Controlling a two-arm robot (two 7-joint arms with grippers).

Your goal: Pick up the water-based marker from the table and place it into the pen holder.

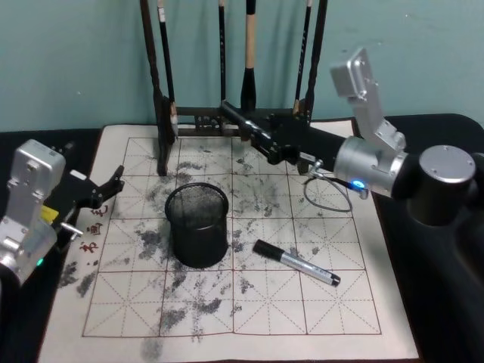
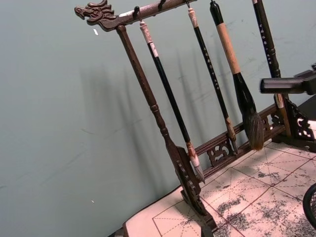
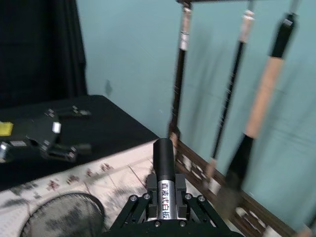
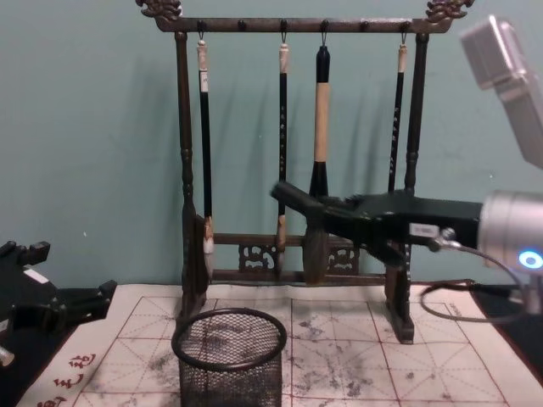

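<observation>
The right end effector (image 1: 262, 136) is pinching a black marker (image 1: 238, 119) by its labelled barrel. It holds it nearly level in the upper middle of the head view, with the free end pointing to the upper left, just in front of the wooden brush rack (image 1: 160, 136). The black wire-mesh pen holder (image 1: 198, 238) stands upright nearer the camera and lower left of the marker, on the ink-stained grid mat (image 1: 302, 310). Its inside looks empty. The step in hand seems to be the carry to the holder. To do it well, the arm should draw away from the hanging brushes first and then tip the marker so its free end points down. It should centre that end over the round rim and let go only once the end is inside, since a light mesh cup could tip if knocked on its rim. A second marker (image 1: 296, 263) lies flat on the mat at lower right of the holder. The left end effector (image 1: 102, 193) rests spread at the bench's left edge.
</observation>
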